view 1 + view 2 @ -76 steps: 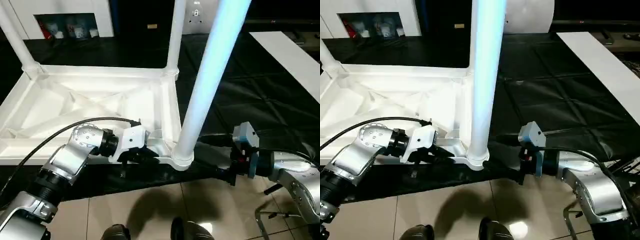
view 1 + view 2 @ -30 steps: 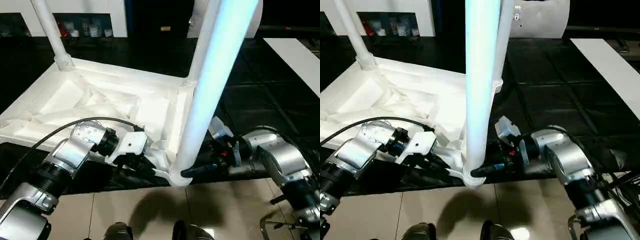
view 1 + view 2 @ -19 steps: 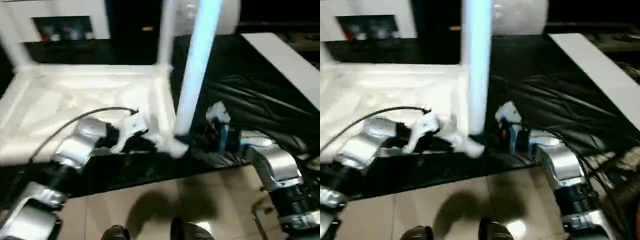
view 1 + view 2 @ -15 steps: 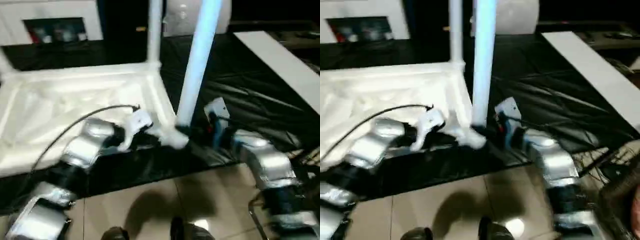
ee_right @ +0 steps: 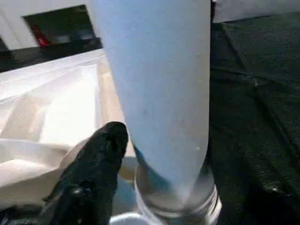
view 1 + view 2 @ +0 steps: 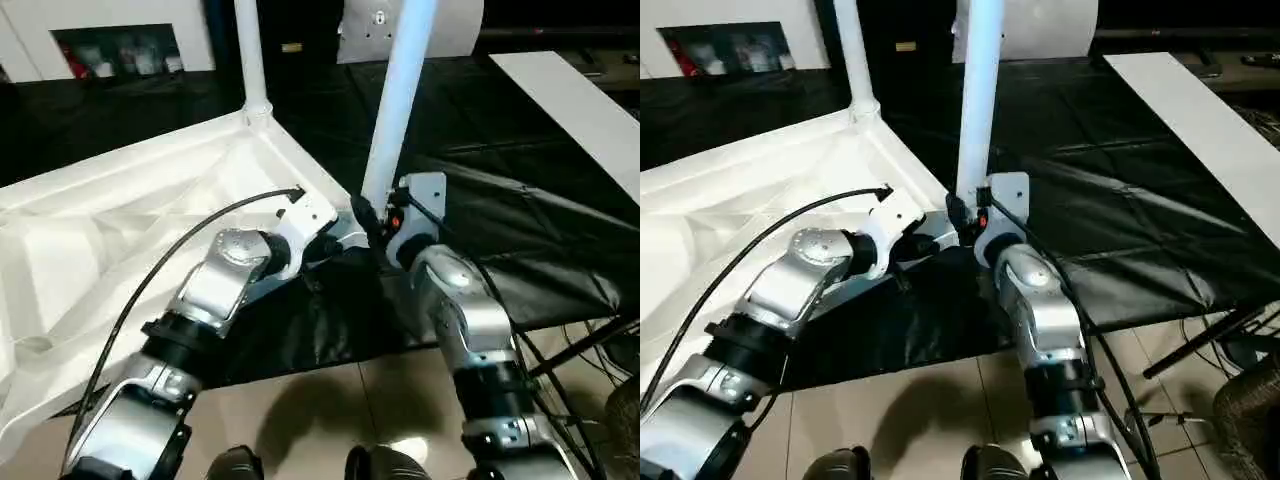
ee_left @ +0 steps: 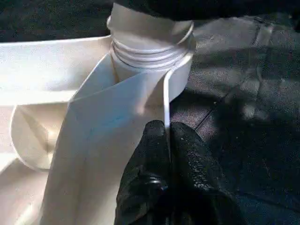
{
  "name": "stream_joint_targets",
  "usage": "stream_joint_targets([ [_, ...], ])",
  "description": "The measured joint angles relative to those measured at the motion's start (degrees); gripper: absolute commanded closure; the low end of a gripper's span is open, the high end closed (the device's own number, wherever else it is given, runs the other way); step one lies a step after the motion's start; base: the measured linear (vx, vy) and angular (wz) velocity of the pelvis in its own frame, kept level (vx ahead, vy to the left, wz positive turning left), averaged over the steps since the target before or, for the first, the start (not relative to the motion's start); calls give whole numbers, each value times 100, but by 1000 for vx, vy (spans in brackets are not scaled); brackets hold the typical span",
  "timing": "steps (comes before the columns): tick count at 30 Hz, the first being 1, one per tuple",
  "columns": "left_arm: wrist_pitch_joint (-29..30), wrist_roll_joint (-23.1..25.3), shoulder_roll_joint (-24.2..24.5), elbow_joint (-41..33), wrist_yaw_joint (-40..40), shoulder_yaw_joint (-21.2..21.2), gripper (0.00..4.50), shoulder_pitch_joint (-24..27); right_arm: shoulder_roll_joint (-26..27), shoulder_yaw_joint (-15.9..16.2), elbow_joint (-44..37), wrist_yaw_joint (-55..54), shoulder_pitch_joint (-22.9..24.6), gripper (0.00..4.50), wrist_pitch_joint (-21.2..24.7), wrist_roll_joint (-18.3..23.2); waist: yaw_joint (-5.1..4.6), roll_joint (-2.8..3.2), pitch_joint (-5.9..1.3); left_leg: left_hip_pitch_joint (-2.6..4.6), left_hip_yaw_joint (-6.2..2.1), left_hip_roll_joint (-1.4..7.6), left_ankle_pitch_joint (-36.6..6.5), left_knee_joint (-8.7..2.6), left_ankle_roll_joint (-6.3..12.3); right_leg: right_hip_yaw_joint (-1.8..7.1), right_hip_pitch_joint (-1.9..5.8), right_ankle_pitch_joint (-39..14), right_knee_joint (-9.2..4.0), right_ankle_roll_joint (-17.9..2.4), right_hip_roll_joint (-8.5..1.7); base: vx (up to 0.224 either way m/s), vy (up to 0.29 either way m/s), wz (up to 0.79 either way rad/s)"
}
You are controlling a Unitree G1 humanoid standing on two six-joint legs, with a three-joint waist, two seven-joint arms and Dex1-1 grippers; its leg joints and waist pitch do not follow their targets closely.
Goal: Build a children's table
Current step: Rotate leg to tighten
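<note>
On black sheeting: upturned white plastic ribbed tabletop, two round tapered white legs upright in corner sockets. Left fingers pinched shut on rim; right fingers straddling near leg's threaded base, seating unfinished.

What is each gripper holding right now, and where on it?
The left gripper pinches the table top's thin rim wall beside the corner socket. The right gripper straddles the leg near its threaded base; a firm grip cannot be told.
</note>
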Motion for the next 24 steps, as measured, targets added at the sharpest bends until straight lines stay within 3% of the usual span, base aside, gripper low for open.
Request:
stream_joint_targets([
  [3,-215,9,226,-111,-196,-30,450,122,-317,100,-32,570,184,105,-75,117,-54,2,2,2,8,14,-2,-6,-3,0,12,33,-50,0,7,0,0,0],
  [6,-683,-101,720,-269,-739,-66,450,354,-1107,168,-172,1626,410,87,-204,323,-38,2,3,3,15,16,-12,-9,-11,3,21,48,-78,8,8,0,0,0],
  [9,-1025,-146,1025,-269,-1169,-78,450,448,-1460,150,-240,2301,417,51,-350,454,-28,2,4,3,23,20,-12,-10,-13,2,22,65,-97,6,10,0,0,0],
  [11,-1432,-235,1300,-296,-1708,-195,450,509,-1899,341,-247,3080,417,34,-485,515,-10,2,3,4,23,19,-12,-8,-10,2,22,73,-115,5,10,0,0,0],
  [14,-1792,-380,1543,-277,-2322,-237,450,572,-2374,416,-249,3912,406,34,-539,560,72,-4,0,1,27,18,-11,5,21,4,25,74,-125,4,8,0,0,0],
  [18,-2145,-517,1718,-167,-3036,-320,450,545,-2743,808,-421,5176,393,34,-526,895,128,-5,1,-2,32,17,-25,22,45,6,31,75,-131,3,3,0,0,0],
  [20,-2285,-588,1763,-135,-3309,-393,450,540,-2901,914,-396,5623,350,67,-515,958,145,-6,1,-3,36,14,-30,31,52,8,34,75,-132,3,-2,0,0,0],
  [24,-2540,-623,1823,-47,-3833,-558,450,437,-3012,1139,-167,6357,107,87,-503,988,157,-15,3,-2,43,15,-31,38,54,10,35,77,-131,0,-5,0,0,0],
])
